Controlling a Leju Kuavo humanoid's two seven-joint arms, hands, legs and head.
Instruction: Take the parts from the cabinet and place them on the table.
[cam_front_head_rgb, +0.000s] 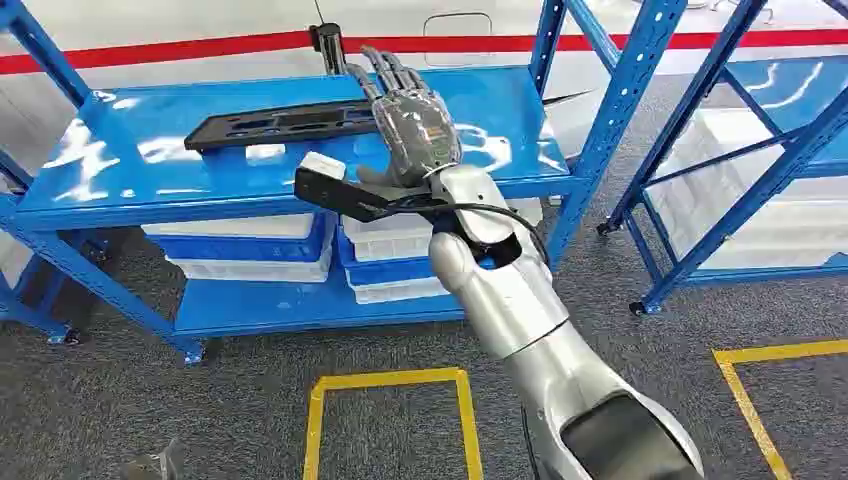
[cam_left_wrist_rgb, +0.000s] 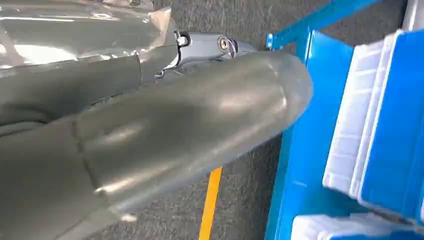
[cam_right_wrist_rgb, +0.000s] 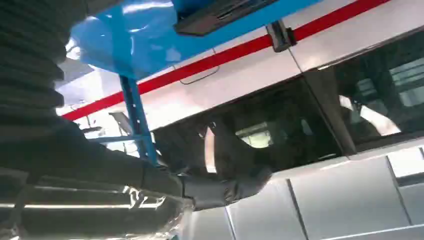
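Observation:
A long flat black part lies on the top shelf of the blue cabinet. My right hand is raised over the part's right end, fingers stretched out and apart, holding nothing. In the right wrist view, the dark fingers reach out straight, and the black part lies on the blue shelf apart from them. My left hand is a large grey blur close to the camera beside the cabinet's lower shelf; its thumb and a finger are stretched out.
White and blue bins are stacked on the cabinet's lower shelf. A second blue rack with white bins stands to the right. A black barrier post stands behind the shelf. Yellow tape marks the grey carpet.

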